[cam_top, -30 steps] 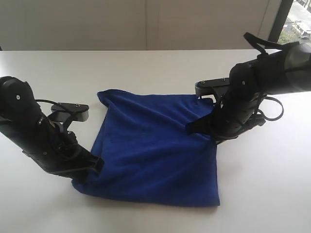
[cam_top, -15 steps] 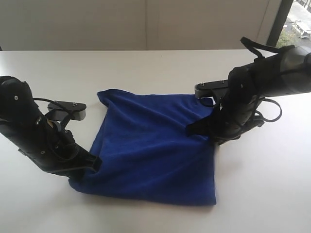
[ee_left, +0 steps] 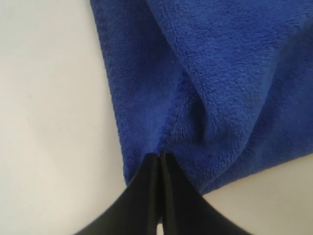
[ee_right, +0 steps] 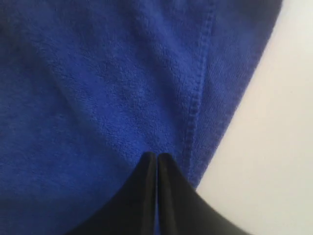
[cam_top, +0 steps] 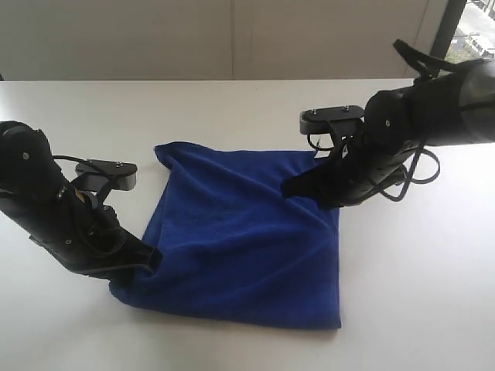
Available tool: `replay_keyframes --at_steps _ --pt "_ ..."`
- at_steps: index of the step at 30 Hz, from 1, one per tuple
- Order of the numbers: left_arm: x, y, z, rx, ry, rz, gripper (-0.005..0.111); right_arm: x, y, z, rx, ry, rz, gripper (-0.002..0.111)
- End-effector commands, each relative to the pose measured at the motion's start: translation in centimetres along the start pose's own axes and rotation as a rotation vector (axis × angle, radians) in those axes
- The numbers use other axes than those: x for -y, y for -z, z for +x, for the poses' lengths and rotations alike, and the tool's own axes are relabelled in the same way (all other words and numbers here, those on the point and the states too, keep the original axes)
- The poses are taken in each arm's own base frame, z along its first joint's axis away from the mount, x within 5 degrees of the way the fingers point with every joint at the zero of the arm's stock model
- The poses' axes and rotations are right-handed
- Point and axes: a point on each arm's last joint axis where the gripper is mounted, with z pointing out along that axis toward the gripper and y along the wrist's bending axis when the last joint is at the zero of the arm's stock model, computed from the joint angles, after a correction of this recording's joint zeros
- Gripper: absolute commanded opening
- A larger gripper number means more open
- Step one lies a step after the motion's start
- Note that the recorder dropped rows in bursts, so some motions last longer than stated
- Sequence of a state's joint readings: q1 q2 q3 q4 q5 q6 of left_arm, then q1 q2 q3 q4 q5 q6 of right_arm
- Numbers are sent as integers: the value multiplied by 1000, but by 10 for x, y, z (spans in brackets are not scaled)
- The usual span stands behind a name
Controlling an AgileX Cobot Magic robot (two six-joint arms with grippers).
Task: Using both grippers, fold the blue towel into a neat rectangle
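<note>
The blue towel lies spread on the white table, with a ridge lifted near its right edge. My left gripper is at the towel's near left corner, fingers shut on the hem. In the left wrist view the black tips pinch the stitched edge of the towel. My right gripper reaches in over the far right part, shut on a pinch of cloth. In the right wrist view its tips meet on the towel beside the seam. No white tag shows.
Bare white tabletop surrounds the towel on all sides. A pale wall stands behind the table, and a window shows at the far right corner. Both arms' grey plates and cables hang just off the towel's side edges.
My right gripper has moved left and slightly back, drawing the towel's right edge inward. The near right corner has shifted left. The left arm has barely moved.
</note>
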State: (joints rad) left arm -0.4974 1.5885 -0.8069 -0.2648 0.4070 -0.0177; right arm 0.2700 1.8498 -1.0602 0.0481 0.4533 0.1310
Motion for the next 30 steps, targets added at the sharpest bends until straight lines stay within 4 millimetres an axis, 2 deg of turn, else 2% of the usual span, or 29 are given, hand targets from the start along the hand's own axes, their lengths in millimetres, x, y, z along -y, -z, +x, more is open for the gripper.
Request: replay_keyframes --at_steps 1,7,15,26,29,30 --pt "1 1 3 -2 8 4 0 2 -22 7 -55 8 8 0" --pt "0 1 3 -7 6 -11 0 3 -29 11 -87 -11 14 0" --pt "-18 4 9 -62 92 -210 0 3 -29 12 -93 -8 16 0" --pt "-19 4 12 -84 169 -226 1 3 -29 12 -99 -6 17 0" --pt "-19 4 13 -96 170 -228 14 3 -29 12 -99 -6 17 0" --pt "-19 4 13 -96 172 -226 23 3 -29 12 -99 -6 17 0"
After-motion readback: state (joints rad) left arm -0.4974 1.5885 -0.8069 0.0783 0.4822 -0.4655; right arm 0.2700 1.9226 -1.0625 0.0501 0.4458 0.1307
